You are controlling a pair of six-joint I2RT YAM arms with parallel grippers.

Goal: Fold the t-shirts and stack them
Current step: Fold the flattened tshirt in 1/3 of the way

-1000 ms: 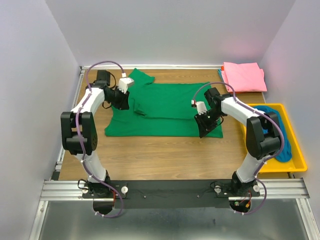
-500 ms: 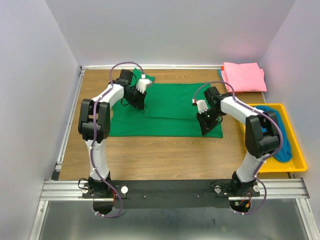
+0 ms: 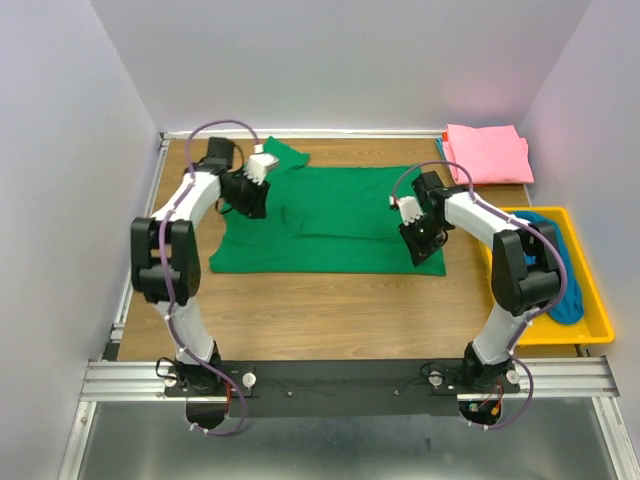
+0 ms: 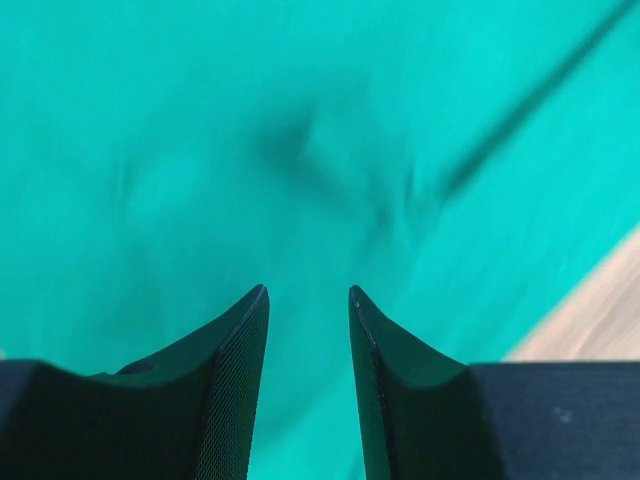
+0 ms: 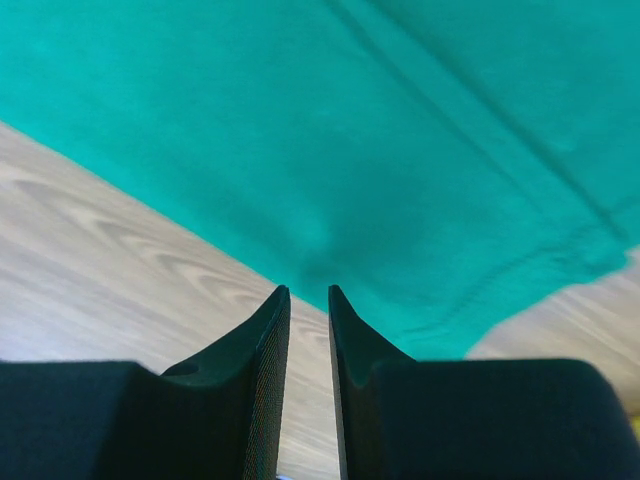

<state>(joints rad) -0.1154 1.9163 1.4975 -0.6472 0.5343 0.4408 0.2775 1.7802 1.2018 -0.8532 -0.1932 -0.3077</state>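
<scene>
- Green cloth fills most of the view under the left gripper (image 4: 307, 290). Its fingers (image 4: 235, 360) stand a little apart with nothing between them, low over the dark green t-shirt (image 3: 330, 215), up by the far-left end where a sleeve pokes out toward the back wall.
- On the other side, the right gripper (image 5: 307, 288) has its fingers almost together, with just a slit showing. The tips sit right at a small pucker near the shirt's edge, with bare wood just beside it. Honestly I can't tell if it's nipping cloth or only pressing on it.
- Stepping back, the green tee lies spread mostly flat across the middle of the table (image 3: 330, 310). The right gripper is at its near-right corner and the left one diagonally opposite.
- Further out, the pink t-shirt (image 3: 487, 152) sits folded in the far-right corner. The teal-blue t-shirt (image 3: 572, 290) is bunched up in the yellow tray (image 3: 596, 300) along the right side, partly behind the right arm.
- My read is that pink is done, green is the one being folded and it's early on, and blue hasn't been touched.
- For the next move I'd say the left has to drop onto an actual edge, like the sleeve or shoulder, and pinch it properly. Then it can lift and carry that side over while the right pins its corner. A mid-panel grab on floppy fabric would just drag the whole shirt along.
</scene>
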